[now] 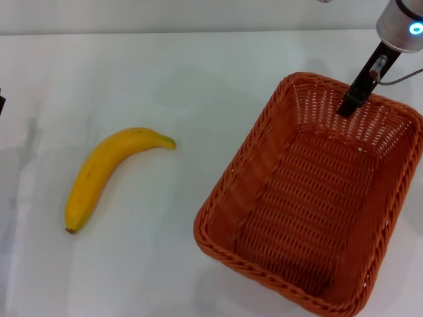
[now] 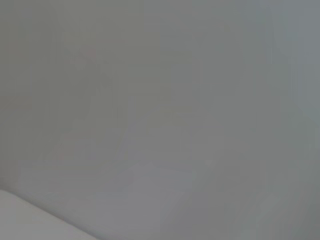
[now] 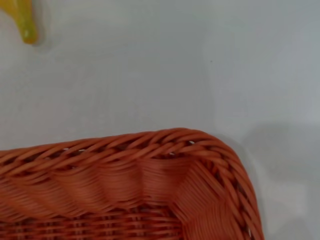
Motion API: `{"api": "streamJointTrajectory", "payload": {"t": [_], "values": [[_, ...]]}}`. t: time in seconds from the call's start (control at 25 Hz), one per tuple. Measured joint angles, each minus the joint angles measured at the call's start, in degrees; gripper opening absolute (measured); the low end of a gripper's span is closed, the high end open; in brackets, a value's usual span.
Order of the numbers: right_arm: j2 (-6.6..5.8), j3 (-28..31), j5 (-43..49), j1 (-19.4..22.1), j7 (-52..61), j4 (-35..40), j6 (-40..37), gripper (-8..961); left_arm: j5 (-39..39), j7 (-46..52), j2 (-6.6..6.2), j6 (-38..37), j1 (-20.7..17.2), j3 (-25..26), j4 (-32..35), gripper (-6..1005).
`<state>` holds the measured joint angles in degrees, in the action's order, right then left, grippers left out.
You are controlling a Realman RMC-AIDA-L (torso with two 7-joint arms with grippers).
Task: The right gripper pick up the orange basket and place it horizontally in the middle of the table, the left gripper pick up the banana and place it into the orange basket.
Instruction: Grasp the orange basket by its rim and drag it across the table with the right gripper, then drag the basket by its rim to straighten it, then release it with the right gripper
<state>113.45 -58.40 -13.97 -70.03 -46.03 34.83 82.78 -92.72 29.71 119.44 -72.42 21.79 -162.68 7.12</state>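
Note:
The orange basket point(image 1: 310, 198) lies at an angle on the right of the white table point(image 1: 165, 72), with its long side running from far right to near left. My right gripper point(image 1: 350, 102) reaches down from the far right, its black tip against the inside of the basket's far rim. The right wrist view shows a basket corner point(image 3: 200, 165) and the banana's tip point(image 3: 24, 22) beyond it. The yellow banana point(image 1: 106, 173) lies alone on the left half of the table, stem end toward the basket. Of my left gripper point(image 1: 1, 102), only a dark sliver shows at the left edge.
White tabletop lies between the banana and the basket. The table's far edge point(image 1: 198, 31) runs along the top of the head view. The left wrist view shows only plain pale surface point(image 2: 160, 120).

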Motion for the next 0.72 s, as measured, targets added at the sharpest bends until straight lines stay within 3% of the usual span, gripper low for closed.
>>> {"api": "streamJointTrajectory", "payload": {"t": [0.44,0.72], "values": [[-1.71,2.85,-0.55,-2.54,0.97,1.67,8.37,208,0.00,0.00,0.00,0.00,0.04,0.00,0.00,878],[-4.37,6.47,-0.58,-4.94,2.50,1.20,12.12,173,0.00,0.00,0.00,0.00,0.49,0.00,0.00,878]]}}
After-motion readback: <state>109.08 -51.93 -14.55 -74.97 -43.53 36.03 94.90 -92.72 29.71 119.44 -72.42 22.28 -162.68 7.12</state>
